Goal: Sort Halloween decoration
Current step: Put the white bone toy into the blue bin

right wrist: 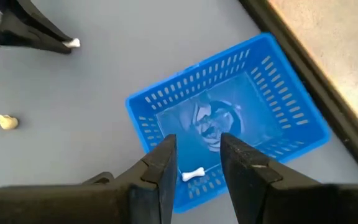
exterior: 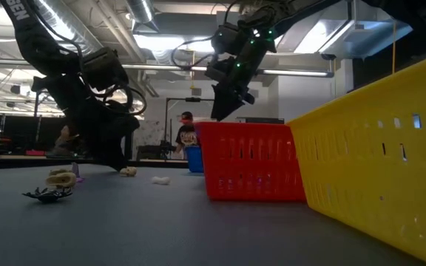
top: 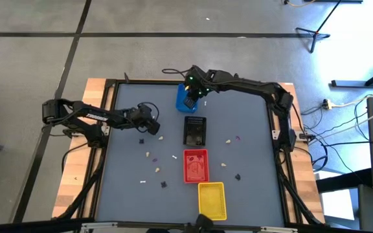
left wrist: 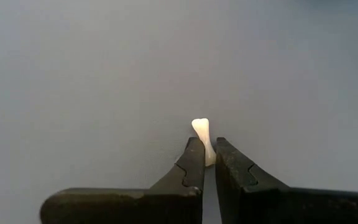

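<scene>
Your left gripper [left wrist: 205, 163] pinches a white bone [left wrist: 202, 132] at mid-left of the table. Your right gripper [right wrist: 196, 163] hangs open, empty, over the blue tray [right wrist: 291, 112], which holds one bone. Most pieces [top: 153, 156] are still scattered, unsorted.

Right claw [right wrist: 196, 163] hovering open over blue tray [right wrist: 291, 106]; white bone [right wrist: 192, 175] lying inside it. Left claw [right wrist: 67, 43] gripping white piece [right wrist: 74, 43] on bench [right wrist: 104, 56].

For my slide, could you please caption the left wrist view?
Left gripper shut on a small white bone above the grey table.
</scene>
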